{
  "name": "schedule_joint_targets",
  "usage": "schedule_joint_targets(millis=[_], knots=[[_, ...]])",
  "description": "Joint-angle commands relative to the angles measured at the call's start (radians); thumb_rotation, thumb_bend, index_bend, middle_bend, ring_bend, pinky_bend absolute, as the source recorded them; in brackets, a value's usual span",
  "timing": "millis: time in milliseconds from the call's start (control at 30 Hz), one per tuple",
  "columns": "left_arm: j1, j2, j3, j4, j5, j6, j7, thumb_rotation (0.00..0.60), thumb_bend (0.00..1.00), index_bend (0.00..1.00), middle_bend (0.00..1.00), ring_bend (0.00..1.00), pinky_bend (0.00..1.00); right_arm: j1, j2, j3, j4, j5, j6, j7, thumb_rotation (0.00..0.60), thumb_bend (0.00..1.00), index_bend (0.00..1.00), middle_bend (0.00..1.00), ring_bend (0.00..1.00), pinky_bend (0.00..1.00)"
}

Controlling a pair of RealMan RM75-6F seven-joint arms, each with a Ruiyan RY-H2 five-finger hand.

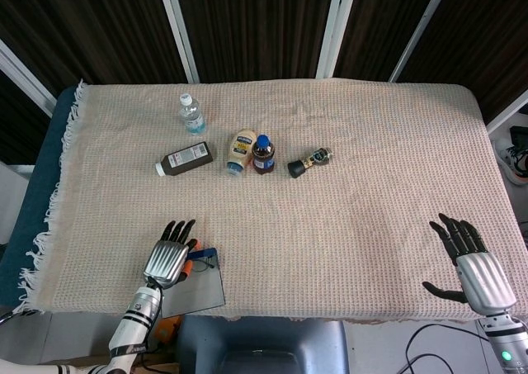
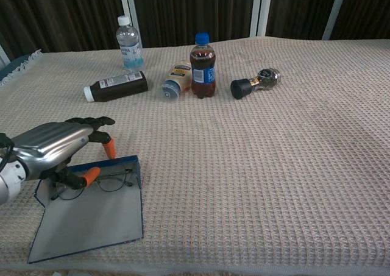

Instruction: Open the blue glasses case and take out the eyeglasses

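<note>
The blue glasses case (image 2: 91, 218) lies flat and open at the front left of the table, its grey lining up; the head view shows the case (image 1: 202, 290) at the table's front edge. The thin-framed eyeglasses (image 2: 113, 180) rest at its far end. My left hand (image 2: 52, 148) hovers low over their left half, its orange-tipped thumb beside the frame and its fingers spread above, with no clear grip. From the head view, this left hand (image 1: 169, 258) covers most of the glasses. My right hand (image 1: 474, 267) hovers, fingers spread, at the front right, holding nothing.
Across the middle back stand a water bottle (image 2: 128, 43) and a cola bottle (image 2: 202, 66). Beside them lie a brown bottle (image 2: 116, 85), a mayonnaise bottle (image 2: 177, 79) and a dark grinder (image 2: 256, 83). A knitted beige cloth covers the table.
</note>
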Motion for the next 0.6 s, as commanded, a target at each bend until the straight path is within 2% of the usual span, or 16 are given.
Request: schedule_joint_targets(millis=[33,600], knots=[[0.0,-0.001,-0.003,0.002,-0.002,-0.002,-0.001,0.6,0.46,0.38,0.0,0.0,0.0,0.0,0.0,0.001,0.0,0.001,0.0,0.0,0.6,0.19,0.0,0.0,0.0,0.0],[-0.002,0.002,-0.012,0.009,-0.014,-0.025,-0.004,0.6,0.46,0.4,0.0,0.0,0.0,0.0,-0.001,0.0,0.0,0.001,0.001,-0.004,0.6,0.19,0.0,0.0,0.0,0.0]])
